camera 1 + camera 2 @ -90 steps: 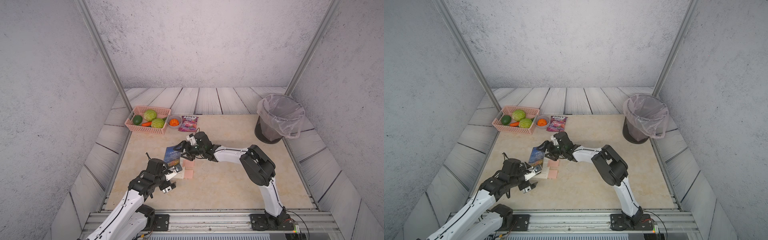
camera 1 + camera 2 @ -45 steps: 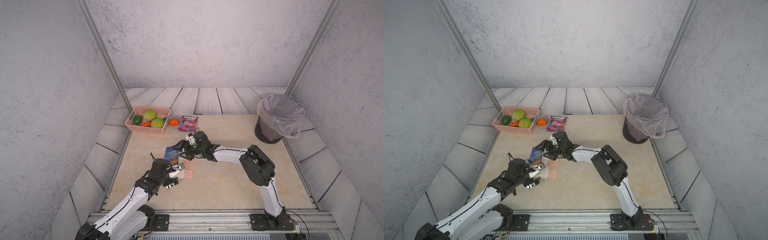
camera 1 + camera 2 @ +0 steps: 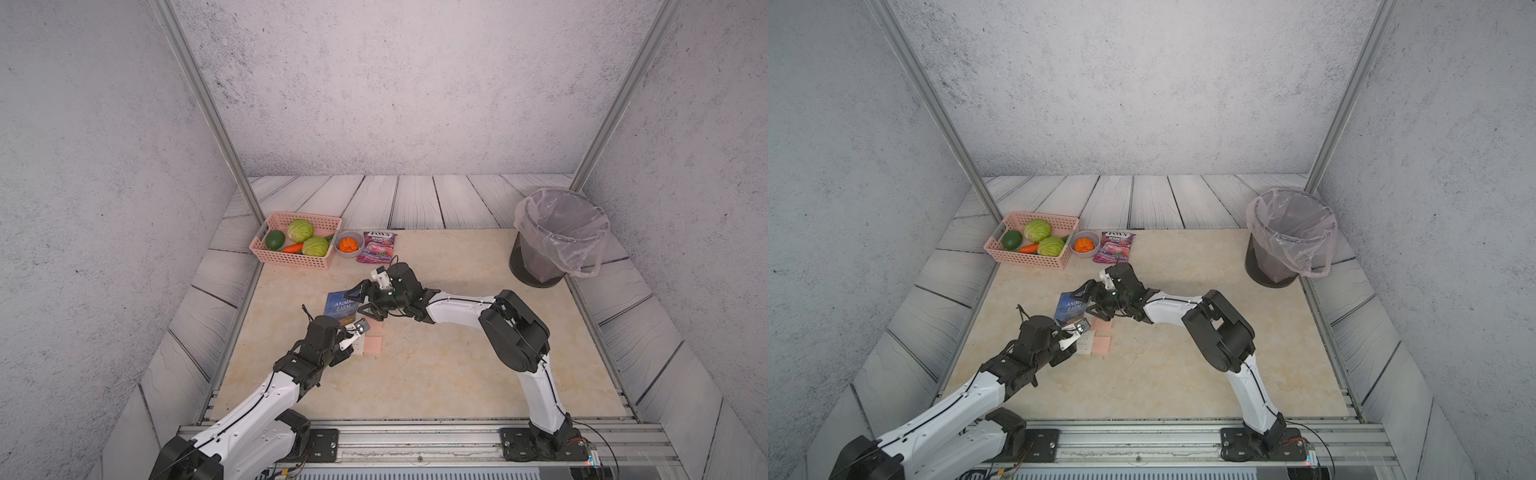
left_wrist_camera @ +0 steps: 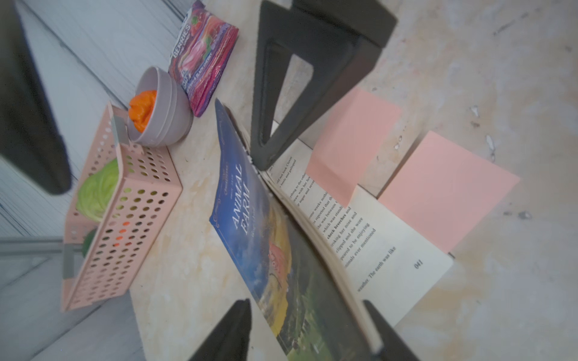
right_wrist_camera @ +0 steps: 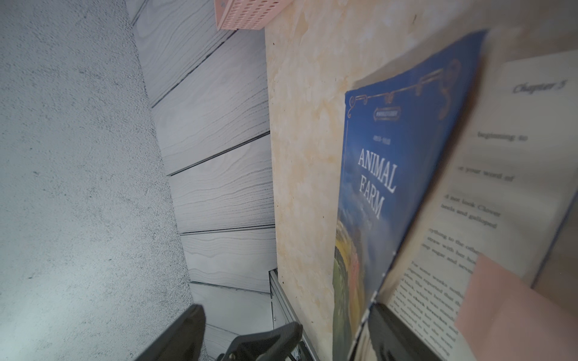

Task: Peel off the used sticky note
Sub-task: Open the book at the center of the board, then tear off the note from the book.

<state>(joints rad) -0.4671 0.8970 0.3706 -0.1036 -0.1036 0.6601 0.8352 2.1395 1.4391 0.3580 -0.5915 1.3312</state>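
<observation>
Left wrist view showed the left gripper with its jaws either side of the book's raised cover and leaves; whether they were clamped on them or only bracketing them could not be told. The note to be peeled sat on the open page, stuck along one creased edge, the rest reaching past the page over the table. The right gripper stood spread wide and held nothing; one finger was up at the raised cover's edge.

The likely troubles, as I judged them: a pull on the note could lift or tear the thin page. If the finger slid, the cover could flop shut over the note. A squeeze on glossy card could skid off or drag the light book along the table. A second note, same colour, lay flat touching the page's edge, so the wrong one could be taken.

The cover was glossy blue card, the leaves cream matte paper, both notes thin pale-pink squares. The fingers were hard black plastic, the right one an open triangular frame. The table was smooth marbled beige. Further out stood a grey bowl, a shiny pouch, a pink perforated basket and, well apart, a bin with a clear liner.
</observation>
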